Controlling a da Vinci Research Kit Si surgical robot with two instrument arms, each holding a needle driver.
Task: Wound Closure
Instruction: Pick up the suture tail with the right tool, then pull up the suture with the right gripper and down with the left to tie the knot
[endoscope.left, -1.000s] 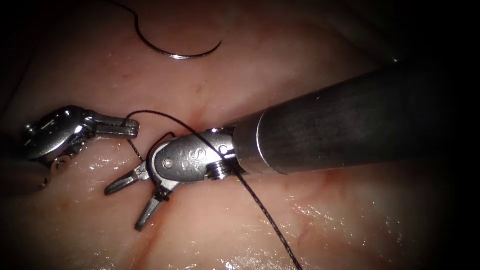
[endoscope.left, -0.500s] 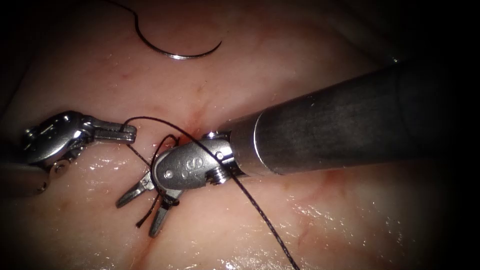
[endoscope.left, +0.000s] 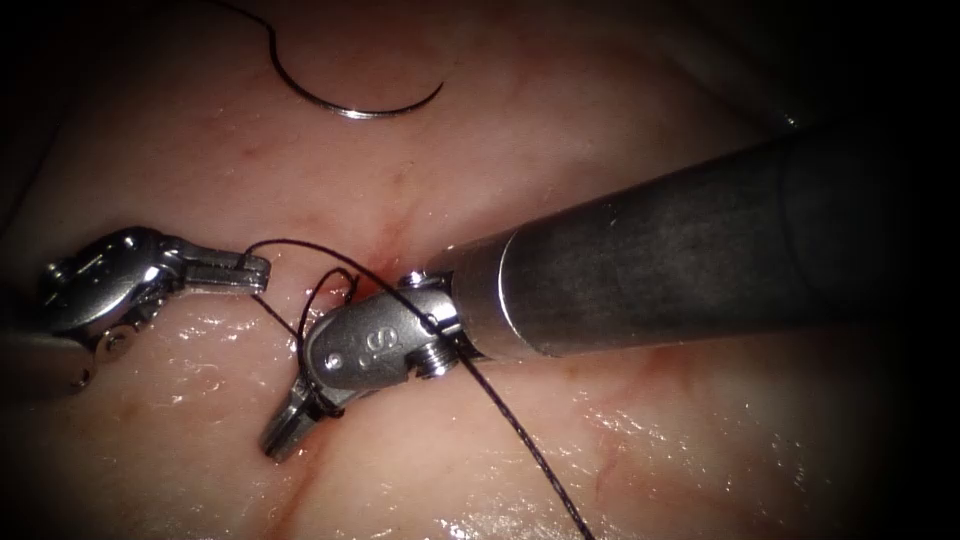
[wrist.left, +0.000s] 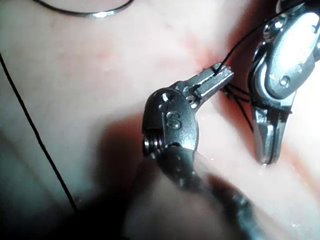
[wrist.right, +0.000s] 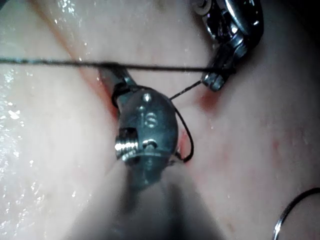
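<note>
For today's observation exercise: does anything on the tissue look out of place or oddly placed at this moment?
Yes. The needle lies loose on the tissue, held by neither tool and not in the tissue. The left end effector is shut on the thread, which also drapes across the right end effector's wrist, its jaws shut.

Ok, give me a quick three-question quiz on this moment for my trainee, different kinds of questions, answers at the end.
1. True or false: the left tool holds the needle.
2. Multiple choice: the left tool's jaws are shut on: A the thread; B the tissue's edge; C nothing.
3. Short answer: are the right tool's jaws open or shut?

Key
1. False. The needle lies free on the tissue, above the cut, in neither tool.
2. A.
3. Shut, apparently on a short piece of the thread beside the cut.
</note>
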